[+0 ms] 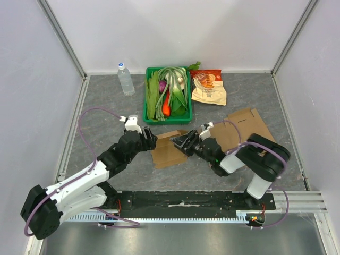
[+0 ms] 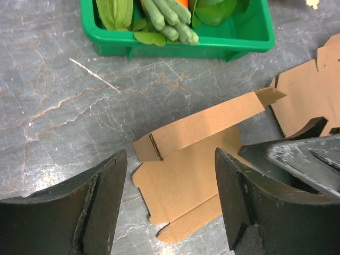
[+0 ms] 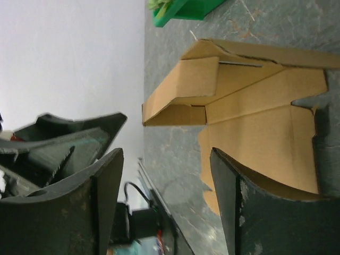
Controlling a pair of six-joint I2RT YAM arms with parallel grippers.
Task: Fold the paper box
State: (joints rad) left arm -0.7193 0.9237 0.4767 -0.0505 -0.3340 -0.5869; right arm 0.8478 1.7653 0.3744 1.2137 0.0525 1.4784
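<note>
The paper box [image 1: 166, 153] is a brown cardboard blank lying on the grey table between both arms. In the left wrist view its base panel [image 2: 186, 175] lies flat and a long side flap [image 2: 207, 125] is raised along the far edge. My left gripper [image 1: 150, 139] hovers at the box's left edge, open and empty, and the left wrist view has the gripper [image 2: 170, 204] just above the base panel. My right gripper [image 1: 184, 142] sits at the box's right edge, open with nothing between its fingers. In its own view, the right gripper [image 3: 167, 196] is beside the box [image 3: 255, 111].
A green basket [image 1: 150, 118] of vegetables stands just behind the box. A water bottle [image 1: 125, 78] stands to the basket's left, and a snack bag [image 1: 208, 87] lies to its right. A second flat cardboard blank [image 1: 241, 127] lies right of the right gripper.
</note>
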